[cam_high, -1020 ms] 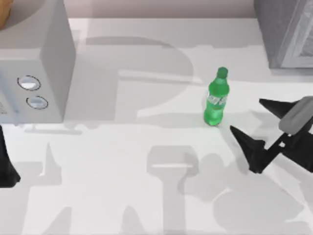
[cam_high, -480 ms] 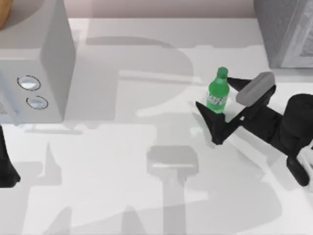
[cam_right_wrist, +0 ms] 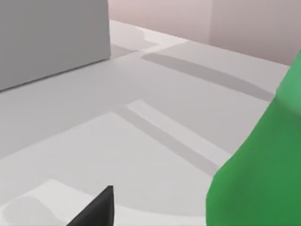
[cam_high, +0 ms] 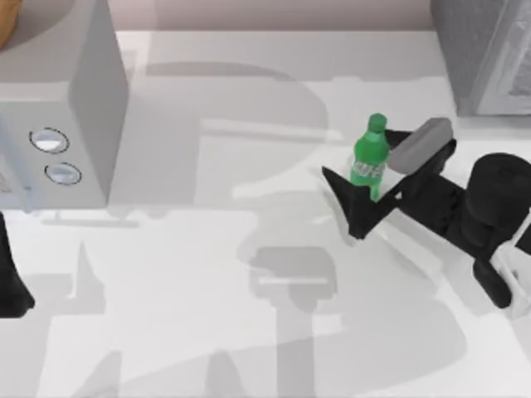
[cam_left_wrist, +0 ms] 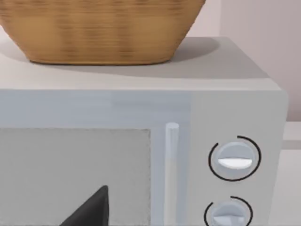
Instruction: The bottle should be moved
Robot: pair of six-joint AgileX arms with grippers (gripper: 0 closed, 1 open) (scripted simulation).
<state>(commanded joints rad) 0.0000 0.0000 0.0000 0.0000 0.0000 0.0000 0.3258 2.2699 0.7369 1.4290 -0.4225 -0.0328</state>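
The bottle (cam_high: 369, 159) is small, green, green-capped and wears a white-and-green label; it stands upright on the white table, right of centre. My right gripper (cam_high: 357, 153) is open around it. One black finger (cam_high: 344, 199) reaches past the bottle's near side, and the other finger (cam_high: 397, 138) lies on its far side. Both stand a little apart from the plastic. In the right wrist view the green bottle (cam_right_wrist: 263, 179) looms close beside one finger (cam_right_wrist: 96, 209). My left arm (cam_high: 10, 282) is parked at the table's left edge, with one finger (cam_left_wrist: 91, 212) in front of the microwave.
A grey microwave (cam_high: 58, 108) with two dials stands at the back left, and a woven basket (cam_left_wrist: 99, 28) sits on top of it. A grey box (cam_high: 489, 50) occupies the back right corner. Bare white table (cam_high: 249, 332) lies in front of the bottle.
My right gripper has swept in from the right front and slid its open fingers around the bottle, then edged slightly further left. The bottle stays in place. The left arm is still.
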